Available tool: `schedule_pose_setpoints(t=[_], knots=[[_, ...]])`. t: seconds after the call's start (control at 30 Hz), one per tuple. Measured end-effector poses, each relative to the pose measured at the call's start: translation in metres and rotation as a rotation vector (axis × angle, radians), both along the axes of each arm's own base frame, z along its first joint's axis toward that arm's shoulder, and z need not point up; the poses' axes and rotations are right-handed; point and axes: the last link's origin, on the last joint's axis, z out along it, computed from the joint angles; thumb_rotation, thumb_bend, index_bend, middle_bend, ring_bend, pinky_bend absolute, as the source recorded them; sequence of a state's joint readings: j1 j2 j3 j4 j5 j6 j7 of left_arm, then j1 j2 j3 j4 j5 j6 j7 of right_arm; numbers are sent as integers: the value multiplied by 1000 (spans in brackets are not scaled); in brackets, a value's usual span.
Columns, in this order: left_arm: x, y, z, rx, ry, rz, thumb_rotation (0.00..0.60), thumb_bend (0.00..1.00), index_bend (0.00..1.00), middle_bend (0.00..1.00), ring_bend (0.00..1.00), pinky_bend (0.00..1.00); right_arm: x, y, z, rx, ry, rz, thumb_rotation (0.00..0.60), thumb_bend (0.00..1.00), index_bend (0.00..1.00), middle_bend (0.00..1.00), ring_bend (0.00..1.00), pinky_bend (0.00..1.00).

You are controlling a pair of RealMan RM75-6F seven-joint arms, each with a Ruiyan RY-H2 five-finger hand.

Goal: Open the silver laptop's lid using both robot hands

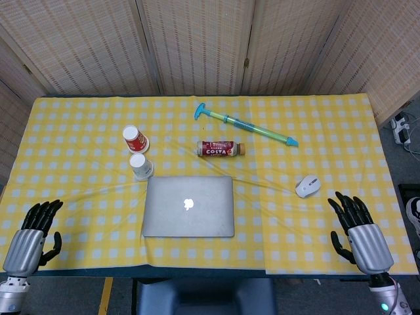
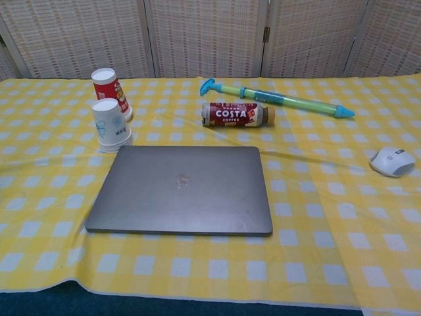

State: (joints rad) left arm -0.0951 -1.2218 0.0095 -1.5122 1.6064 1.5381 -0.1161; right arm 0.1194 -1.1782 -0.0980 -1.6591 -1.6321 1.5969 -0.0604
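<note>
Laptop [image 1: 189, 206]: we see it shut, flat, near centre.
Left hand [image 1: 31, 236]: wide, empty (near-left corner).
Right hand [image 1: 359, 233]: wide, empty, near-right.

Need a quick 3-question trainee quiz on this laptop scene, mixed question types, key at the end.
1. True or false: the silver laptop lid is already raised.
2. Which lies nearest the right hand? A) white mouse B) Costa bottle C) water squirter
3. Fill in: the two paper cups stand upside ____, left of the bottle.

Key: 1 false, lid is shut flat; the left hand and right hand touch nothing. 2 A. 3 down.
</note>
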Motion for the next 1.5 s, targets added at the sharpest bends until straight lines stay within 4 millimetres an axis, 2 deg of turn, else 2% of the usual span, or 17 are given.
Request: schedule_pose_setpoints(t=[0.4,0.73,0.93,1.03,1.2,1.37,1.5], knots=[[2,3,-4,-4,2,8,600,736,98,117,80,0,3,-6,-8,36,-12,22,600,573,0,0,0,0],[3,-1,-3,-14,0,-13,600,737,98,117,81,0,35,-25,-36,165,-4,168,600,573,0,0,0,0],[2,-4,-2,-15,-4,-26,600,736,98,117,81,0,71,-46,-72,297,18,273,600,573,0,0,0,0],[2,-5,-2,-20,-1,-31,600,736,98,117,81,0,93,-56,-96,361,31,326,600,533,0,0,0,0],[1,-9,-1,-31,7,-31,600,736,99,117,81,0,131,-74,-144,445,12,378,600,399,0,0,0,0],[-2,-10,0,-31,6,-30,600,736,99,117,81,0,156,-89,-192,503,36,399,600,384,0,0,0,0],[-5,-12,1,-32,4,-24,600,736,98,117,81,0,173,-97,-221,529,61,410,600,384,0,0,0,0]])
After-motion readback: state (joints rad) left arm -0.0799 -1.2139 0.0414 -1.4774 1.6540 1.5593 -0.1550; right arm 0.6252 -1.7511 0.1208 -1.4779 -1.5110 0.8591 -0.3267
